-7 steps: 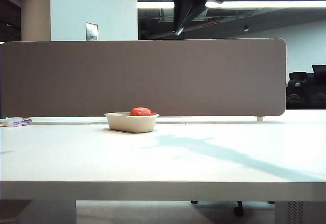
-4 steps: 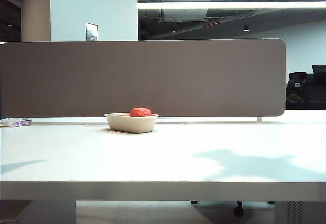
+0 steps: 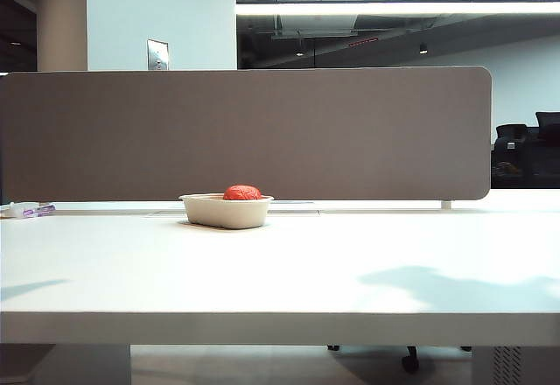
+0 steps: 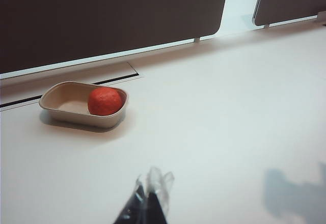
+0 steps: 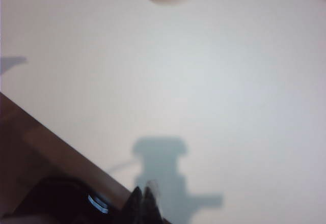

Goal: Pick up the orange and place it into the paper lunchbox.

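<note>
Where the white table (image 3: pixel 280 271) meets the grey divider panel (image 3: pixel 245 131) along its far edge, sits the paper lunchbox (image 4: pixel 66 113), left of that edge's middle, with the orange (image 4: pixel 105 101) inside, tucked against one end wall. Apart from both, over bare tabletop, hangs the left end effector (image 4: pixel 148 203), fingers pressed together, holding nothing. Above the near table edge, well apart from the lunchbox, hangs the right end effector (image 5: pixel 143 201), likewise closed and empty. At the far left edge, lies a small purple-and-white item (image 3: pixel 26 211), too small to identify.
</note>
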Robot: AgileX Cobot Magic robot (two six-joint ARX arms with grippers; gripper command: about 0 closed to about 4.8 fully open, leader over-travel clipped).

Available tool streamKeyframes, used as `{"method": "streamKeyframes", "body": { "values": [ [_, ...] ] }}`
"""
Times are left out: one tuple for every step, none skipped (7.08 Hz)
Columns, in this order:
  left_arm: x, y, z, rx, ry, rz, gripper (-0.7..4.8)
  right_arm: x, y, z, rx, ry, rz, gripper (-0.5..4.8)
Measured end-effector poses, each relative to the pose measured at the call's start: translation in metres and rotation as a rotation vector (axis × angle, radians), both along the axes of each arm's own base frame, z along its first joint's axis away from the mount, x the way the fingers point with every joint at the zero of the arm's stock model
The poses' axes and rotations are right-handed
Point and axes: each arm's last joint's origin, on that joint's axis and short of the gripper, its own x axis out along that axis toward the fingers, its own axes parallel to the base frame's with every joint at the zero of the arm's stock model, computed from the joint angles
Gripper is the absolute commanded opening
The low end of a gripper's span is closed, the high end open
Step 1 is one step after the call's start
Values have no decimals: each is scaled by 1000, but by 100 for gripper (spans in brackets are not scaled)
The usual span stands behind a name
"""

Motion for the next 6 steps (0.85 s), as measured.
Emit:
{"method": "streamKeyframes", "body": {
  "values": [
    [-31,11,-41,-61,-62,16,-6,-70,-38,-75,198,-352,-4,-5],
    [-40,18,-60,-77,-67,110,-6,-89,-48,-134,208,-366,-6,-5],
    [-42,18,-63,-86,-66,118,-6,-91,-50,-147,215,-360,-12,-6],
    [-44,19,-66,-97,-62,119,-6,-95,-52,-158,221,-354,-20,-6],
    [-46,20,-72,-108,-56,120,-6,-102,-56,-173,241,-372,-58,-5],
    [-50,20,-99,-105,-11,78,-6,-139,-76,-201,487,-559,-98,-5]
  ]
}}
